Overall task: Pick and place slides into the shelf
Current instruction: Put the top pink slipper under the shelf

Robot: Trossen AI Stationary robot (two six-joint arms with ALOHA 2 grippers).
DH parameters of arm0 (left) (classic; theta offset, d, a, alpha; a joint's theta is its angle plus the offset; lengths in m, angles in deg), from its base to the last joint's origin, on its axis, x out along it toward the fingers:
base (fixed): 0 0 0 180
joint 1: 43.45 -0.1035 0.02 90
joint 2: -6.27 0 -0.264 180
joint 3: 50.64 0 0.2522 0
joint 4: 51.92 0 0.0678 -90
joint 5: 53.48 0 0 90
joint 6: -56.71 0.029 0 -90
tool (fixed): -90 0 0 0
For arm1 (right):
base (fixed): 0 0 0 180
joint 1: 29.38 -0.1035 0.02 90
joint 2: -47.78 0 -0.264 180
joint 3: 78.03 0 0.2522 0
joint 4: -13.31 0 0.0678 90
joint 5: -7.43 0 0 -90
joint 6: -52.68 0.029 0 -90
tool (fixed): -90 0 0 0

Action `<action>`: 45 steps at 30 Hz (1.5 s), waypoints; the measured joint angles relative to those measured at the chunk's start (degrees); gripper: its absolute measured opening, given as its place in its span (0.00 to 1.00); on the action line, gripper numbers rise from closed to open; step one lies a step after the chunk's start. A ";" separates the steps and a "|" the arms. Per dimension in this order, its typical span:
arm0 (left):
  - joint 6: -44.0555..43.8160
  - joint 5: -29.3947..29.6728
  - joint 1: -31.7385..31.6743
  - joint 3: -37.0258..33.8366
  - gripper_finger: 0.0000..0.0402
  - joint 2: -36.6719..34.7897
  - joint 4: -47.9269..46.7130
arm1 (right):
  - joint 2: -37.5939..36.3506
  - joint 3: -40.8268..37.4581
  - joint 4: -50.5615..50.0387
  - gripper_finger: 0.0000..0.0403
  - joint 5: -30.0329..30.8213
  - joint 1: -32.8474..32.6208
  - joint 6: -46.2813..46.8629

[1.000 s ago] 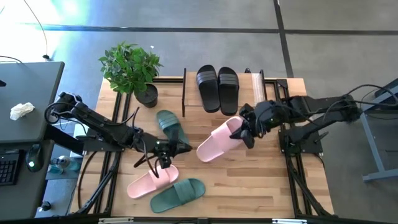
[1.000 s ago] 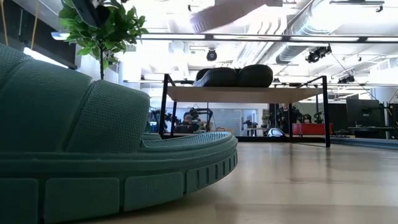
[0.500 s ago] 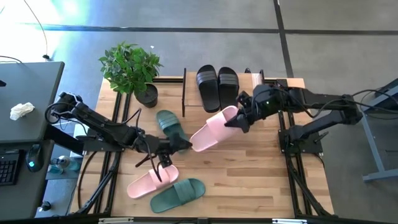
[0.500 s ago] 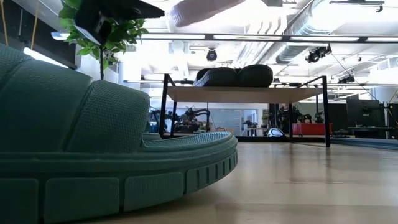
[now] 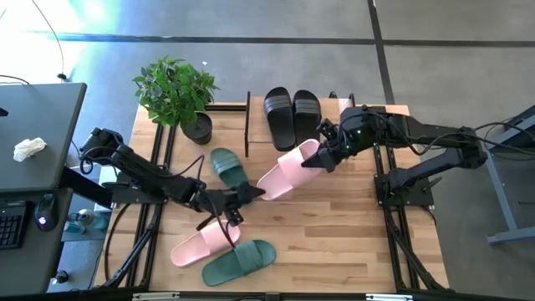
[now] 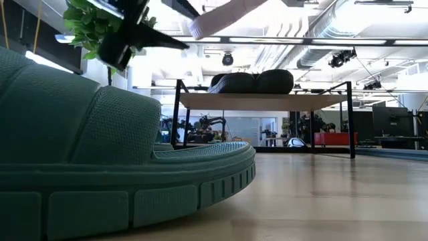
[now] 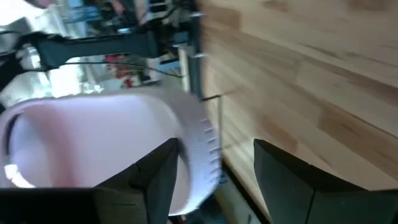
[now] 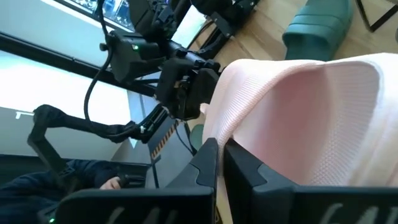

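High view: the right tool (image 5: 324, 159) pinches the strap end of a pink slide (image 5: 287, 170), held aloft beside the shelf (image 5: 334, 117). The left tool (image 5: 244, 194) stands spread near its heel.

Right wrist view: the fingers (image 8: 245, 171) clamp the strap edge. The rubber appears light and flexible; grip strap or sole rim firmly.
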State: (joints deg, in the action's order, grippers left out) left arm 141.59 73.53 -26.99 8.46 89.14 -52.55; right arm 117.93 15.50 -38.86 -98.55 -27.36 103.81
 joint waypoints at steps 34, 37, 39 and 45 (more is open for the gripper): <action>2.30 -10.60 -3.17 -0.09 0.12 0.79 11.36 | 0.02 0.00 -3.03 0.00 -1.02 1.01 1.50; 2.28 -10.20 -2.22 -0.02 0.12 0.77 11.54 | 0.02 0.00 -3.05 0.00 -0.39 1.01 1.38; 2.26 -9.87 -2.04 -0.02 0.12 0.77 11.51 | 0.04 0.00 -3.28 0.00 0.95 0.99 1.38; 4.62 -3.18 0.22 -0.02 0.11 0.75 12.00 | 0.00 0.00 -10.89 0.00 3.08 1.04 0.94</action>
State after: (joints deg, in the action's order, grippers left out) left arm 146.21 70.35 -26.77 8.44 89.89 -40.55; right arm 117.93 15.50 -49.75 -95.47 -26.31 104.74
